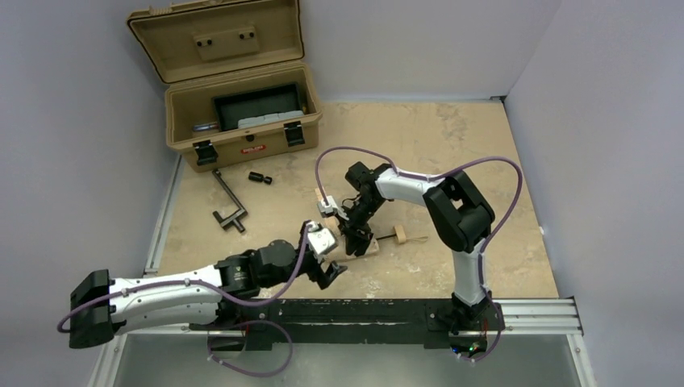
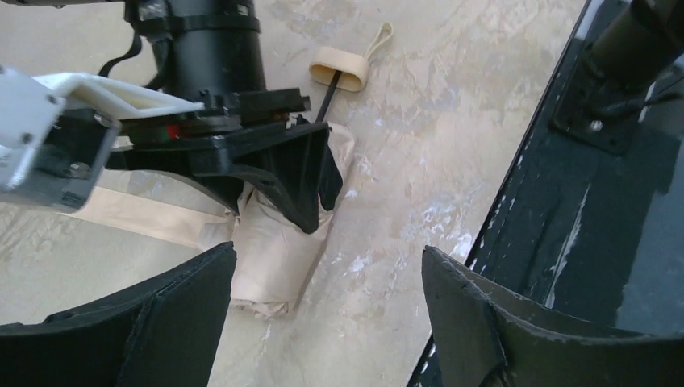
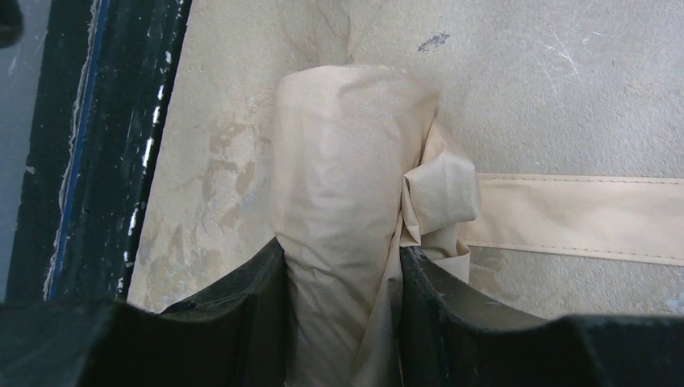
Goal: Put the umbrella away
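The umbrella (image 1: 367, 244) is a small rolled beige bundle lying on the table near the front rail, with its pale wooden handle (image 1: 399, 235) to the right. My right gripper (image 1: 353, 235) is shut on the bundle from above. In the right wrist view both fingers press the fabric roll (image 3: 347, 161) around the gripper's middle (image 3: 343, 262), and a flat beige closing band (image 3: 581, 214) trails off to the right. My left gripper (image 1: 329, 272) is open and empty, just short of the bundle's free end (image 2: 270, 258). The left wrist view shows its jaws wide apart (image 2: 328, 254) and the handle (image 2: 339, 66) beyond.
An open tan hard case (image 1: 242, 133) with a black tray (image 1: 258, 105) inside stands at the back left. A dark metal crank tool (image 1: 230, 201) and a small black cylinder (image 1: 258, 177) lie in front of it. The black mounting rail (image 1: 363, 310) runs along the near edge.
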`<act>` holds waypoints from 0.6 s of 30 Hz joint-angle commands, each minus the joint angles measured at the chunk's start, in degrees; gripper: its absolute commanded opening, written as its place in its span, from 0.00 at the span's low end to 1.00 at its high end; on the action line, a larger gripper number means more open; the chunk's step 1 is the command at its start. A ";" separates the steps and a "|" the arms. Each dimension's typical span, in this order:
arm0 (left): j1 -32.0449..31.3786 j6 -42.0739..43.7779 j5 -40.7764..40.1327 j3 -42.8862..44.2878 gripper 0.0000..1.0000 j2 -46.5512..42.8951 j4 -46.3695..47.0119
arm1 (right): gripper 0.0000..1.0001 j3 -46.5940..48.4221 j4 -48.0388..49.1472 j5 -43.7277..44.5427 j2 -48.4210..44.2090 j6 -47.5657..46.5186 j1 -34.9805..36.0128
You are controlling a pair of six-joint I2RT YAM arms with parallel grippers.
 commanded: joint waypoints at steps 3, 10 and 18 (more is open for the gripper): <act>-8.42 13.82 -17.66 -6.88 0.84 0.67 9.21 | 0.01 -2.63 -6.09 12.44 8.22 -4.20 0.71; -8.51 24.52 -20.08 -8.17 0.88 12.03 20.88 | 0.02 0.76 -9.11 12.44 10.45 -6.07 0.69; -6.16 25.93 -18.41 -7.85 0.87 22.91 29.37 | 0.02 3.07 -11.31 12.75 12.46 -7.04 0.88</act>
